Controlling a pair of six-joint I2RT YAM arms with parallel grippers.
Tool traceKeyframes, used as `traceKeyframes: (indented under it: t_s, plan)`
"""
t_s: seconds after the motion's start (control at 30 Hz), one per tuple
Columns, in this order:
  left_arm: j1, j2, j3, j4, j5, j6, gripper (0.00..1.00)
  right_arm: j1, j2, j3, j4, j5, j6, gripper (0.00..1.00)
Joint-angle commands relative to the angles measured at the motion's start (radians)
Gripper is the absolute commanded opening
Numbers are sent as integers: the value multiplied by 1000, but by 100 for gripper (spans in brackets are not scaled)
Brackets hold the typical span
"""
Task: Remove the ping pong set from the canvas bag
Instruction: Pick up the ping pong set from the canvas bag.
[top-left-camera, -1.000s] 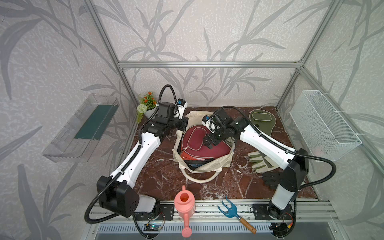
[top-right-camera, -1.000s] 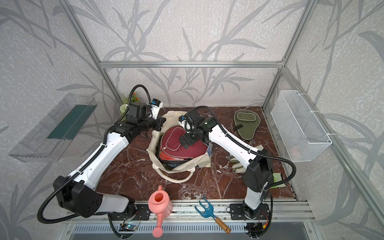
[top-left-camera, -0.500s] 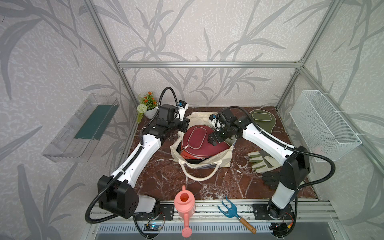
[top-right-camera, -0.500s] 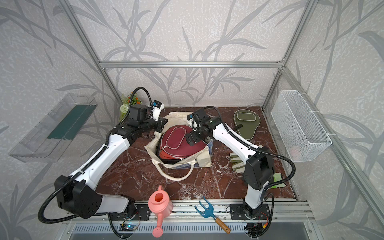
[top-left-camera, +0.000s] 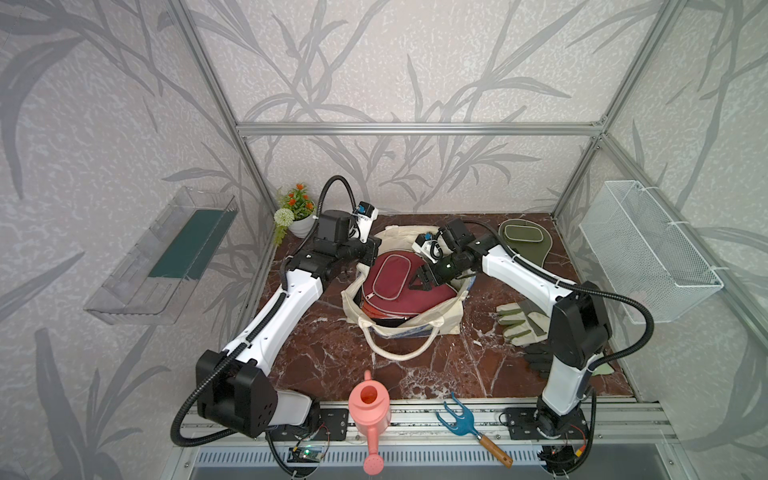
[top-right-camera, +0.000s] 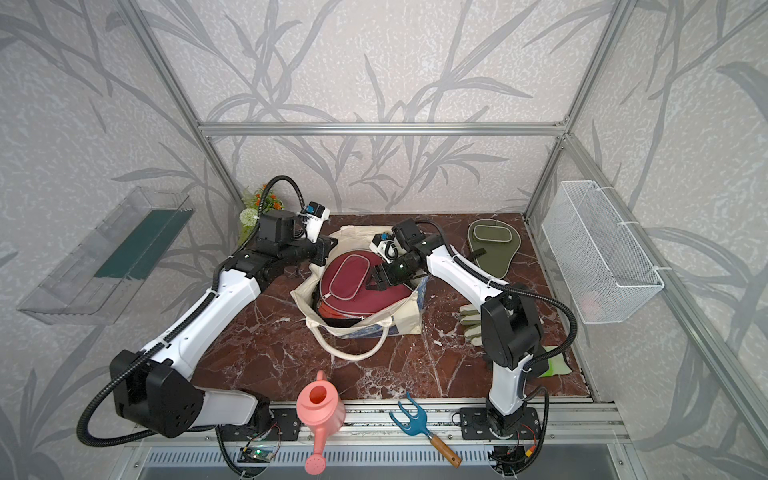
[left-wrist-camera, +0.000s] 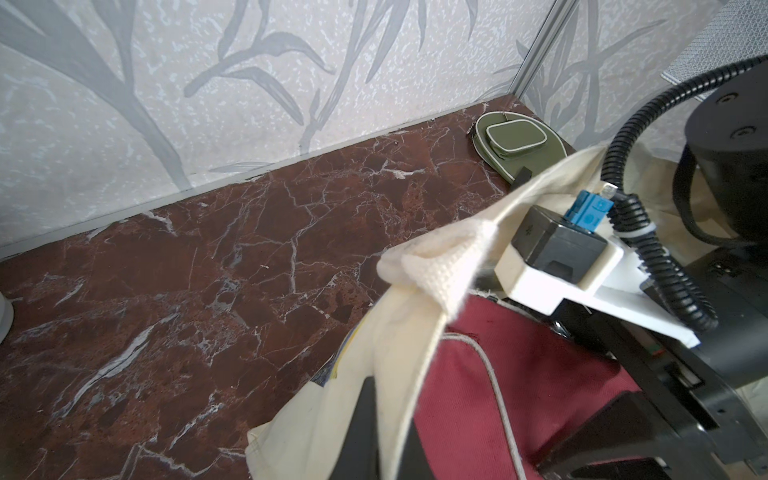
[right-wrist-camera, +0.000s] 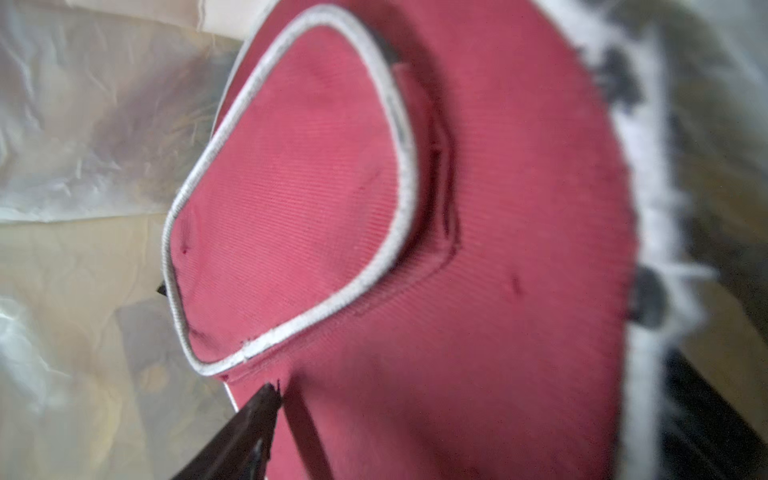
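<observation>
My left hand (top-left-camera: 365, 264) pinches the canvas bag (top-left-camera: 451, 318) rim at its 10 o'clock. My right hand (top-left-camera: 420, 282) straddles the maroon cover (top-left-camera: 388, 282) inside the bag, but I can't tell whether it grips. The olive cover (top-left-camera: 524, 243) lies at the counter's (top-left-camera: 332, 361) 1 o'clock.

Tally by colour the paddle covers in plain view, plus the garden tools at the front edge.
Olive paddle cover: 1
Maroon paddle cover: 1
Pink watering can: 1
Blue hand fork: 1
Total: 4
The canvas bag may hide more.
</observation>
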Motion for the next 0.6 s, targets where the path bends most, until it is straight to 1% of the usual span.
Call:
traceKeyframes:
  t_s: [0.0,0.07,0.1,0.23,0.37,0.47,0.57]
  plan:
    - [-5,-67,16,127,45,5,0,-17,-22,-9,17,-94,16,55]
    - [-5,-72,13,120,38,8,0,-22,-36,7,-3,-89,9,39]
    - [-5,-74,13,115,32,10,0,-24,-44,18,-17,-84,2,33]
    - [-5,-86,15,96,12,19,0,-25,-86,65,-70,-43,-29,1]
    - [-3,-93,29,63,-25,30,0,-24,-139,120,-120,30,-70,0]
    - [-3,-86,43,46,-62,19,0,-12,-217,128,-115,174,-136,0]
    - [-3,-78,54,39,-71,21,0,6,-301,86,-38,313,-203,0]
